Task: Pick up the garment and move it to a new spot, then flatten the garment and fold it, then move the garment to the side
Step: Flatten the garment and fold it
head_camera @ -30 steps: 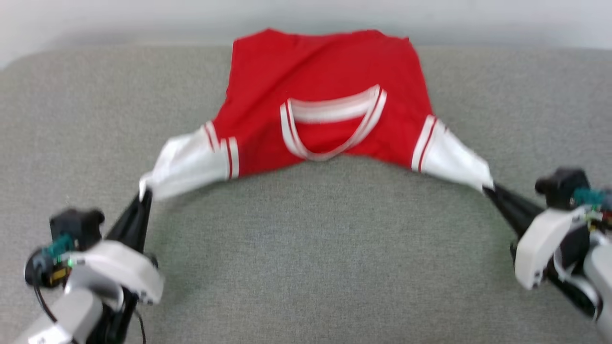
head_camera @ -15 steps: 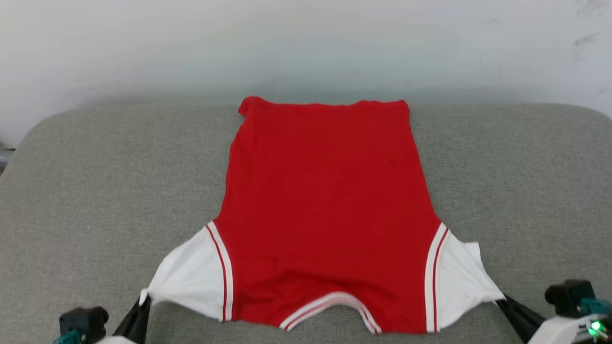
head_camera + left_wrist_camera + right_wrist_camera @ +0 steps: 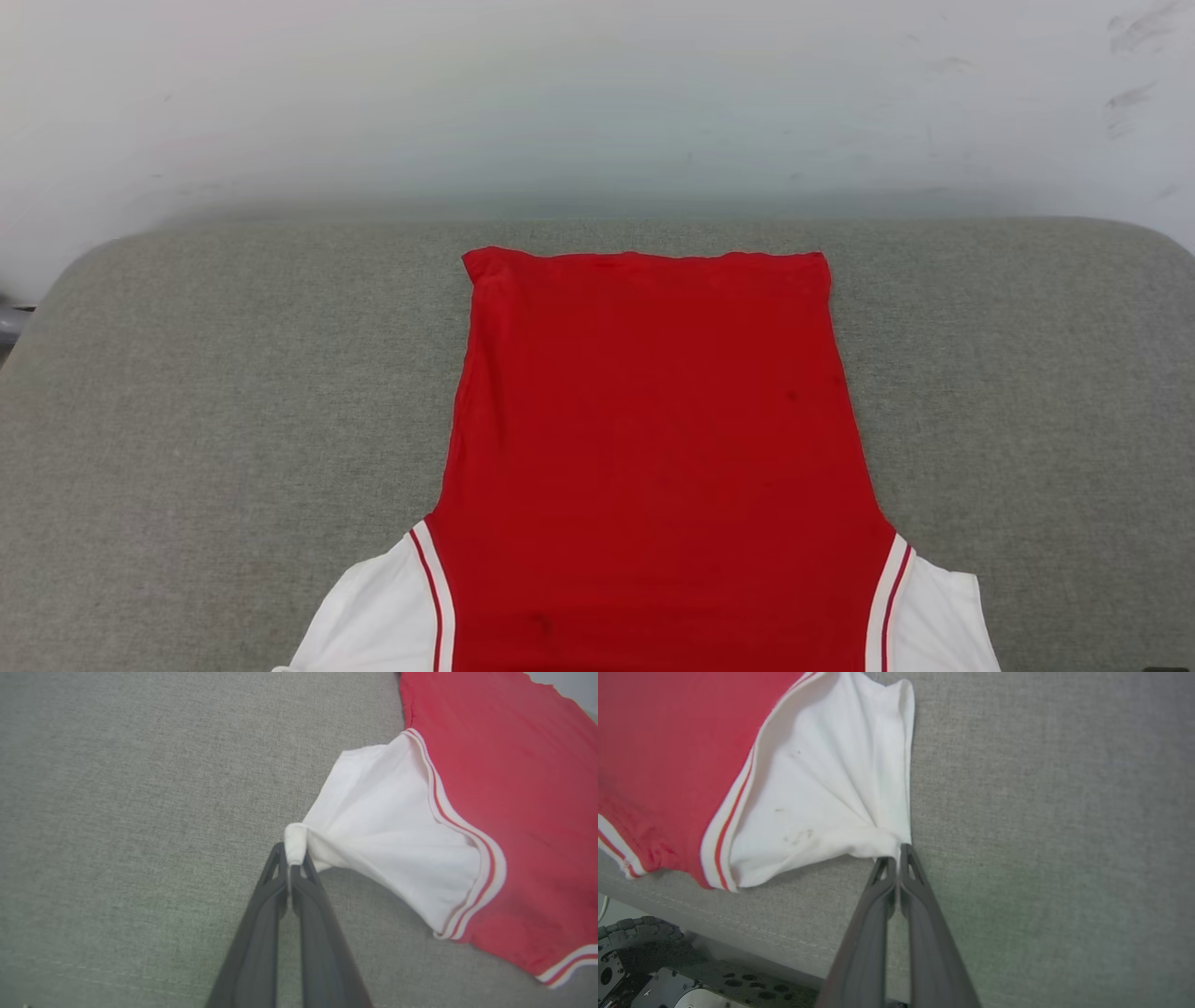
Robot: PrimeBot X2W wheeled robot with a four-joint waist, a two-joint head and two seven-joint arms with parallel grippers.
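A red jersey-style T-shirt (image 3: 653, 448) lies spread flat in the middle of a grey fabric cushion (image 3: 205, 392). Its straight hem points towards a white wall (image 3: 560, 103), and its white short sleeves sit at the near edge of the head view. In the left wrist view, the left claw (image 3: 293, 858) is clamped on the bunched tip of the left sleeve (image 3: 383, 835), which stretches sideways from the red body. In the right wrist view, the right claw (image 3: 897, 856) is pinched together on the corner of the right sleeve (image 3: 831, 793), which fans out in creases and carries a few faint marks. Red-and-white striped trim (image 3: 486, 868) edges the armholes. The robot's dark base (image 3: 640, 970) shows below the cushion's front edge
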